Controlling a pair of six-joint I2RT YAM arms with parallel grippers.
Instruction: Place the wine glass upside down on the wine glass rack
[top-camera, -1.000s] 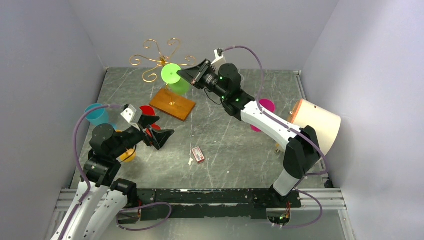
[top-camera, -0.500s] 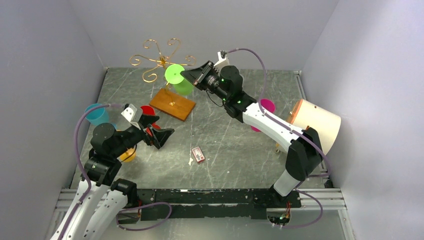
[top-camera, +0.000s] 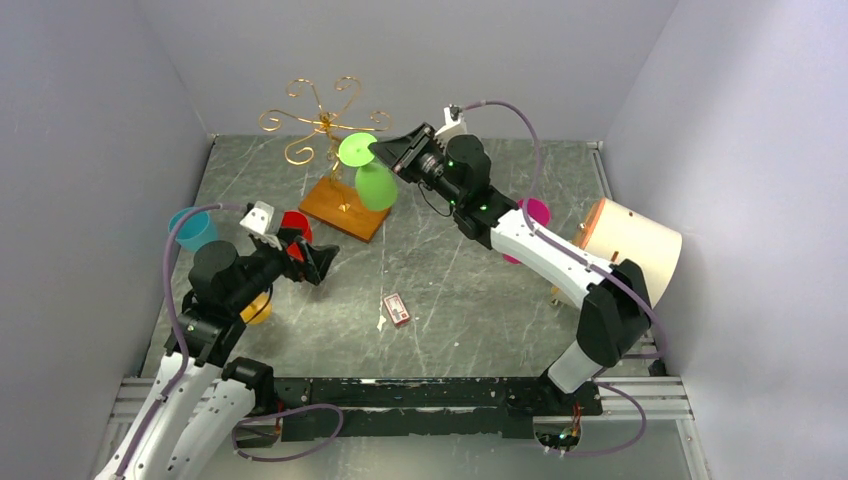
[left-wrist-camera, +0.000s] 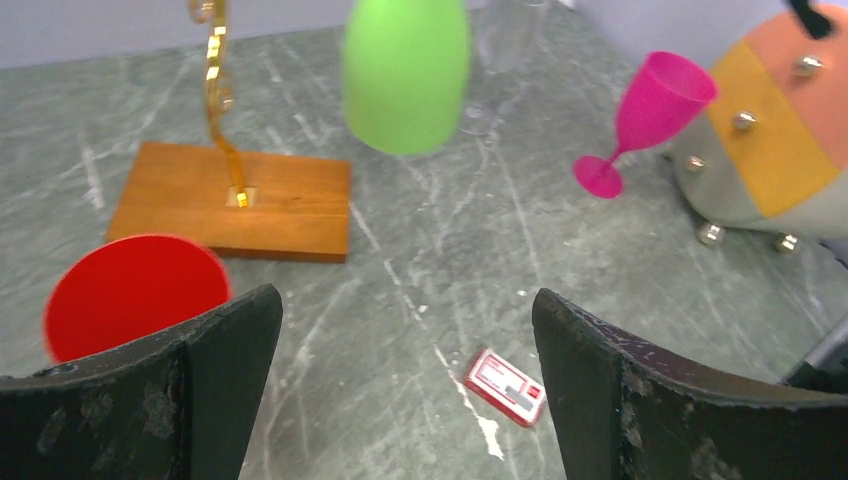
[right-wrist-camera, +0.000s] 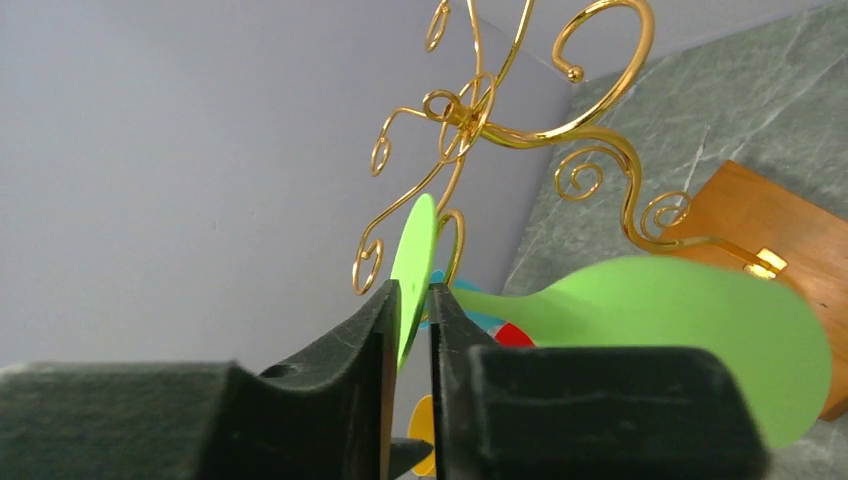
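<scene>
My right gripper (top-camera: 385, 151) is shut on the foot disc of a green wine glass (top-camera: 374, 184), held upside down in the air with the bowl hanging toward the table. The right wrist view shows the fingers (right-wrist-camera: 382, 320) pinching the green disc (right-wrist-camera: 413, 262), just in front of the gold wire rack (right-wrist-camera: 505, 120). The rack (top-camera: 322, 122) stands on its brown wooden base (top-camera: 344, 207) just left of the glass. The glass bowl (left-wrist-camera: 405, 70) also shows in the left wrist view above the base (left-wrist-camera: 235, 200). My left gripper (top-camera: 318, 262) is open and empty, low at the left.
A red glass (top-camera: 293, 222), a blue glass (top-camera: 192, 229) and an orange glass (top-camera: 257, 307) stand near the left arm. A pink glass (top-camera: 533, 213) and a cream cylinder (top-camera: 632, 247) are on the right. A small red card (top-camera: 396, 309) lies mid-table.
My right gripper has moved right and a little down with the green glass, whose bowl has swung down to hang lower. My left gripper has drawn back left and slightly up.
</scene>
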